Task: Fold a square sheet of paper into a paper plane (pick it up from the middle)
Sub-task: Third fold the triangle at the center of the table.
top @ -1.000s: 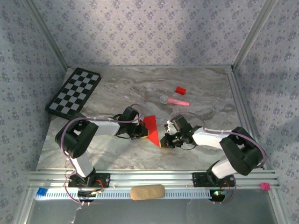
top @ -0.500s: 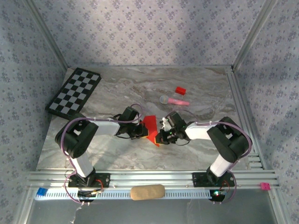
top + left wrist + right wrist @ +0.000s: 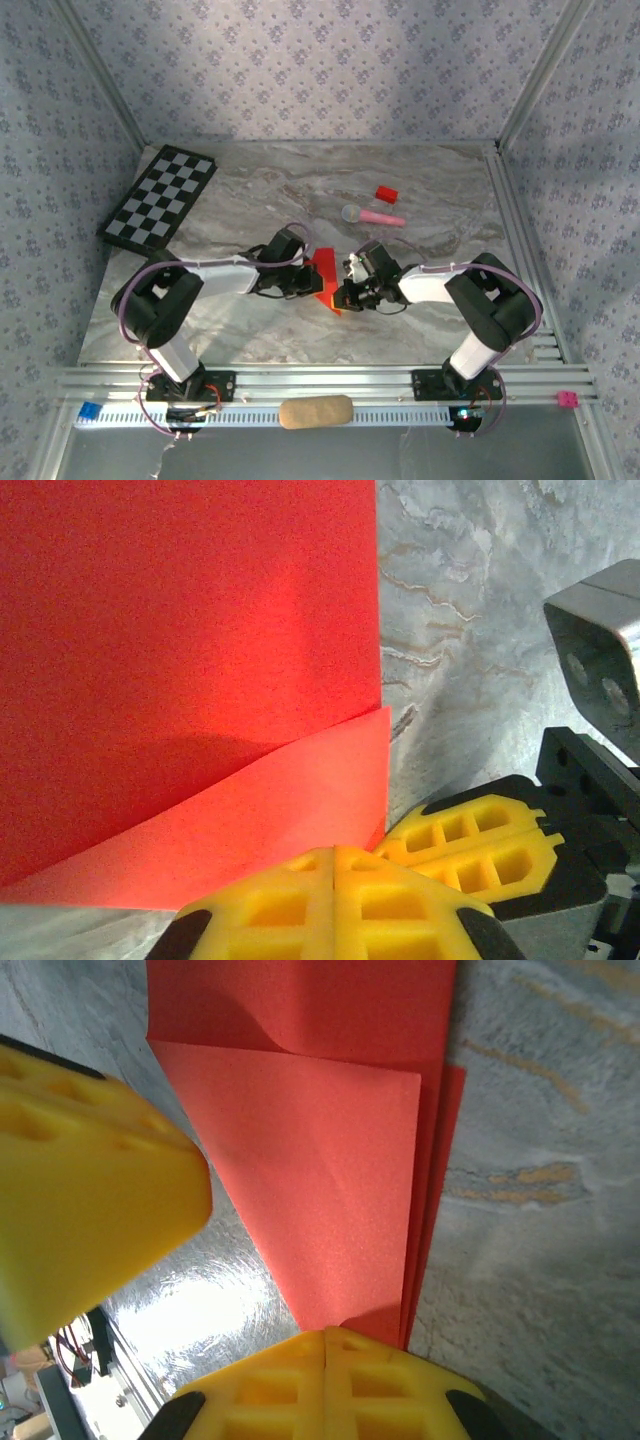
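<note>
Checkerboard (image 3: 160,198) first: you'll find it at the far left of the marble table (image 3: 240,330), well apart from the work. Moving right, your left gripper (image 3: 303,282) sits low at mid-table. Its yellow pads (image 3: 400,912) are pressed together, and in the wrist view they pinch the edge of the red paper sheet (image 3: 324,275). That sheet lies on the marble, partly lifted, between your two grippers. It is partly folded, with a triangular flap lying over the layers beneath. Just right of it, your right gripper (image 3: 347,293) is likewise clenched, and in its wrist view the closed tips touch the flap's pointed end. Farther back and to the right lies a pink stick with a grey round head (image 3: 375,216), and just beyond it a small red block (image 3: 386,193).
</note>
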You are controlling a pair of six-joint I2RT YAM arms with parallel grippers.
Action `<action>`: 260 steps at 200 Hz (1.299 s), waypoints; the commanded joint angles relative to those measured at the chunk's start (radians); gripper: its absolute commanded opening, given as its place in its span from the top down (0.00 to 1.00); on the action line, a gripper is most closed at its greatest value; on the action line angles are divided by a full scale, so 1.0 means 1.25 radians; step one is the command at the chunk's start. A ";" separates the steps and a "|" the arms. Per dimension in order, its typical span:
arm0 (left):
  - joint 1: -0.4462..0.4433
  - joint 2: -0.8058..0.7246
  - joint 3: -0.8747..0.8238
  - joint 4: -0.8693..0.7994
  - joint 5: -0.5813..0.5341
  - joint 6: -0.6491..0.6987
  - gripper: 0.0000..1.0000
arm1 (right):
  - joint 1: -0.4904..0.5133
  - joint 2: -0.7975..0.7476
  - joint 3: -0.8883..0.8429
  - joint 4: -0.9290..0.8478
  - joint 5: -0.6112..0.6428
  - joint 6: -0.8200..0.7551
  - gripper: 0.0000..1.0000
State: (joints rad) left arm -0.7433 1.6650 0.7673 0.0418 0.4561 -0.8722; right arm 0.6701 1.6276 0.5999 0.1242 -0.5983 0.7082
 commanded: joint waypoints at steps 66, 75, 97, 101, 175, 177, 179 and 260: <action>0.023 0.045 -0.058 0.020 -0.039 0.002 0.99 | 0.005 0.004 -0.050 -0.080 0.064 0.002 1.00; 0.043 0.038 -0.059 0.010 -0.038 0.013 0.99 | 0.005 0.001 -0.052 -0.082 0.065 0.000 1.00; 0.082 0.021 -0.069 0.007 -0.030 0.038 0.98 | 0.001 -0.001 -0.056 -0.082 0.066 -0.002 1.00; 0.089 0.019 -0.070 0.002 -0.030 0.046 0.98 | 0.000 -0.001 -0.057 -0.084 0.065 -0.003 1.00; 0.186 0.011 -0.111 0.041 0.000 0.100 0.97 | -0.006 -0.011 -0.059 -0.087 0.058 -0.007 1.00; 0.187 0.010 -0.112 0.041 -0.001 0.101 0.97 | -0.006 -0.011 -0.060 -0.086 0.058 -0.007 1.00; 0.187 0.009 -0.112 0.041 0.000 0.101 0.97 | -0.005 -0.012 -0.060 -0.086 0.058 -0.007 1.00; 0.211 -0.074 -0.045 -0.061 0.004 0.136 0.96 | 0.008 -0.065 -0.042 -0.030 0.035 -0.003 0.99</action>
State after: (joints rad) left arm -0.4934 1.6272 0.6598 0.0654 0.5041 -0.7570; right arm 0.6701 1.5673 0.5404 0.1459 -0.5823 0.7147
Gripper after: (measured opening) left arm 0.062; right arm 0.051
